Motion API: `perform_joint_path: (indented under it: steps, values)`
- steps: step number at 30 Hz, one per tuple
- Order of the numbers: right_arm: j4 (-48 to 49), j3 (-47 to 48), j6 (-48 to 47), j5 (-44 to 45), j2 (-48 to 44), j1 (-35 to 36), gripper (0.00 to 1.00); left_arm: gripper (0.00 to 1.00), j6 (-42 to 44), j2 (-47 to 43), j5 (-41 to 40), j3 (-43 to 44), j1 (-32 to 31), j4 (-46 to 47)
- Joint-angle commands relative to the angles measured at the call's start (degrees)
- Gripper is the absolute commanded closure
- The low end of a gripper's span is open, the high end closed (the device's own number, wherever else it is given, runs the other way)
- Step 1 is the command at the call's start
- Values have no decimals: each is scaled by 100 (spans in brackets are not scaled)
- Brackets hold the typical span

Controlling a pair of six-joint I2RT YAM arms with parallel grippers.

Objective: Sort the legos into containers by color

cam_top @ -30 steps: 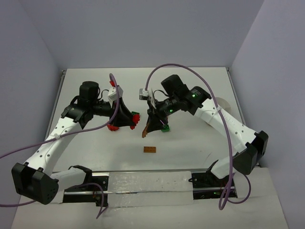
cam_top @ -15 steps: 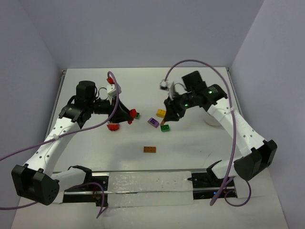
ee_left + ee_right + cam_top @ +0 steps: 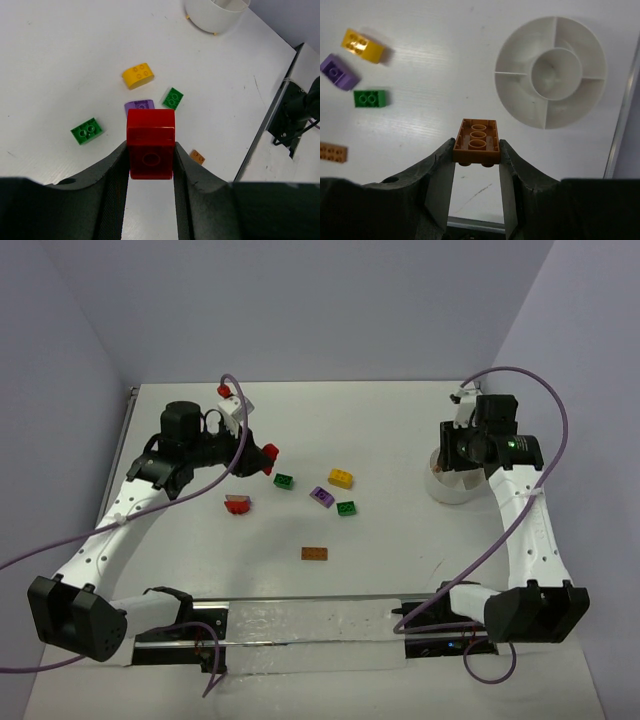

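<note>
Left gripper (image 3: 150, 150) clamped on red brick (image 3: 150, 142), raised over desk's left half. Right gripper (image 3: 477, 151) clamped on brown brick (image 3: 477, 139), near white divided cup (image 3: 520, 95) by right edge; its compartments show only white floor. Loose mid-desk: green brick (image 3: 284, 480), second green brick (image 3: 347, 508), yellow brick (image 3: 341, 478), purple brick (image 3: 321, 496), orange-brown brick (image 3: 315, 553), second red brick (image 3: 238, 504).

Up top, the right hand (image 3: 452, 462) blocks part of the white cup (image 3: 447, 492), and the brown brick (image 3: 476, 141) it grips shows only in part there. Left wrist: cup sliced by the top edge, purple brick (image 3: 140, 105) tucked behind the gripped red brick (image 3: 150, 142), orange-brown brick (image 3: 197, 157) half behind the left hand (image 3: 150, 155).
</note>
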Motion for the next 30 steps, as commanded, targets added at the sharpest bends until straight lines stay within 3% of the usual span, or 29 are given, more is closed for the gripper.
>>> perform_joint_path:
  steps: [1, 5, 14, 30]
  values:
    - [441, -111, 1193, 1382, 0, -37, 100, 100, -147, 31, -240, 274, -45, 326]
    - [266, 10, 1847, 2087, 472, -41, 100, 100, -130, 37, -230, 285, -45, 298]
    - [632, -202, 2260, 2457, 665, -46, 100, 100, -145, 1, -265, 246, -45, 324]
    - [782, -414, 2489, 2150, 979, -54, 100, 100, -140, 47, -239, 222, -45, 381]
